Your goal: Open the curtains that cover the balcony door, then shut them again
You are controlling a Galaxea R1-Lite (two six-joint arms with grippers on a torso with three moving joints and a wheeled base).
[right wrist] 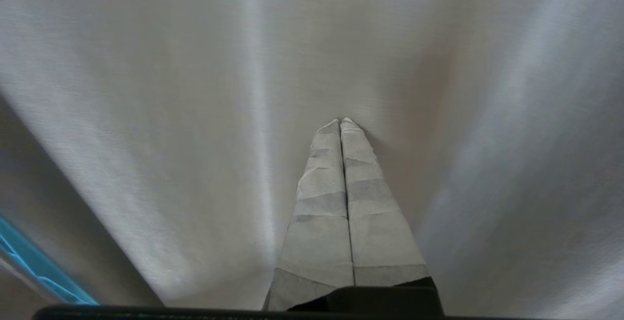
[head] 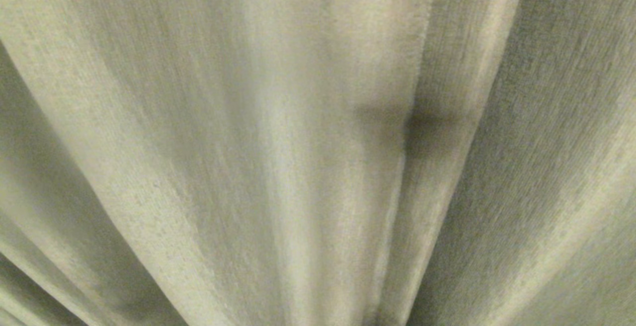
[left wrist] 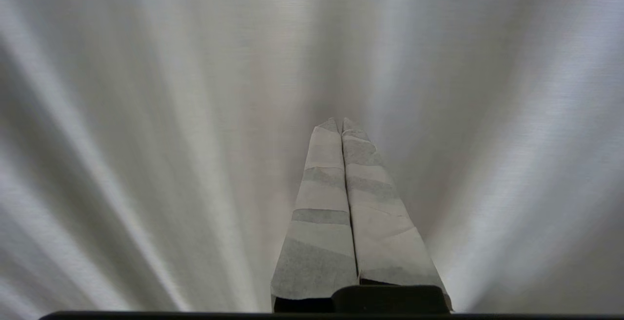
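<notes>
Tools left (left wrist: pixel 340 124) and right (right wrist: pixel 340 123), fingers pressed together, face the curtains (head: pixel 298 142).

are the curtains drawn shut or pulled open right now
Shut, as far as shown: pleated beige curtains fill the whole head view, with no glass or frame of the door showing.

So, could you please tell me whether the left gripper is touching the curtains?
Cannot tell. In the left wrist view the left gripper, jaws shut, points at the curtains, but neither a gap nor contact shows at its tips.
</notes>
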